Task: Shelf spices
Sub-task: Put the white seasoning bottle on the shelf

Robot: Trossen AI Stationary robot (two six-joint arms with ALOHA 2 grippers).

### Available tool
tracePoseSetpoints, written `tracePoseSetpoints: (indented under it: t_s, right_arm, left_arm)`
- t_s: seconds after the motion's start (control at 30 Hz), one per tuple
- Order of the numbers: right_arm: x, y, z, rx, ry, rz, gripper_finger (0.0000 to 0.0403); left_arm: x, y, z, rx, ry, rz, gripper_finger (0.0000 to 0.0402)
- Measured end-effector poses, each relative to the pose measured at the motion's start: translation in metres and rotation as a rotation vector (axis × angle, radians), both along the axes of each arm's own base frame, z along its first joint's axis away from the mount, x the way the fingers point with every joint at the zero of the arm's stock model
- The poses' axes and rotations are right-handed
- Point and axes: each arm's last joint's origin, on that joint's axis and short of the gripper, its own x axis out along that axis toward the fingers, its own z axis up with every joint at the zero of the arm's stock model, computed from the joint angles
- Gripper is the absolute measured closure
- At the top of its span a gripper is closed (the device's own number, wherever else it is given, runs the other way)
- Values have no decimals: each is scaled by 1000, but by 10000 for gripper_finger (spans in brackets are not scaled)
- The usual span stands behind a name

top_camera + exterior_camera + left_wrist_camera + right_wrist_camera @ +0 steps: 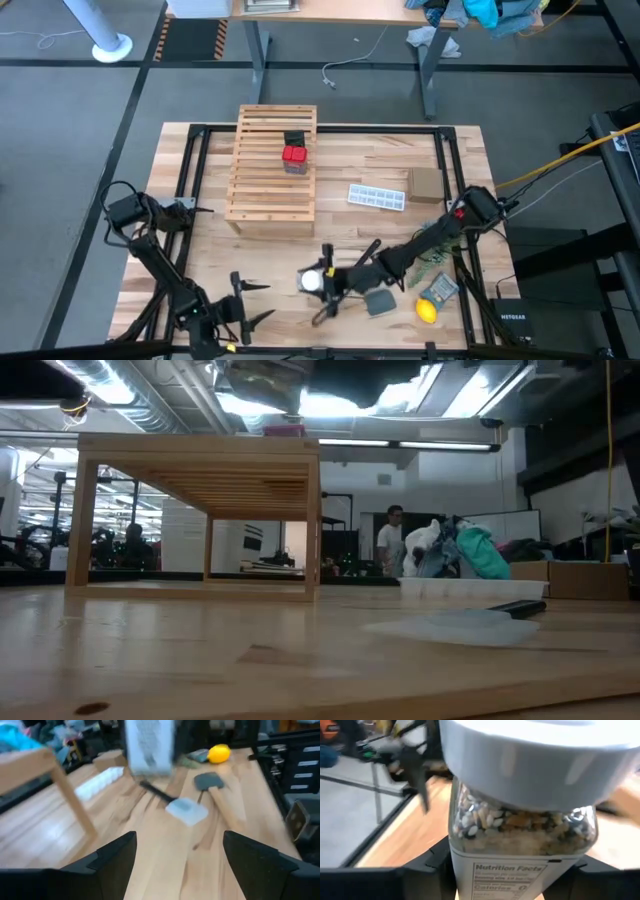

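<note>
Pale butcher-block tabletop [390, 180] sits on grey floor, desks behind. On it, the light slatted wooden shelf [271, 165] carries a red boxy spice container [294, 155] and a black one [294, 139] just beside it. Near the front edge, the right gripper [322, 283] pinches a clear spice jar with a white round lid [520, 795]; its label reads "Nutrition Facts", "Calories". The left gripper [250, 302] waits at the front left, fingers spread.

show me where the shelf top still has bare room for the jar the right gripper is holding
On the shelf, the slats toward the near edge and the left side lie bare. The far right corner is crowded: the red spice and black spice sit together there. The right gripper holds the jar.
</note>
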Motion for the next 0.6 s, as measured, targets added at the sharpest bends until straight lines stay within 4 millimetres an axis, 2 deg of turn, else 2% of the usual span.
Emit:
tracePoseSetpoints:
  t_s: [0.2, 0.6]
  right_arm:
    - [13, -47, 31, -17, -46, 9, 198]
    - [45, -157, 103, -5, 45, -15, 198]
  left_arm:
    - [-14, 5, -9, -50, -21, 51, 112]
    - [-12, 9, -12, -60, -27, 72, 112]
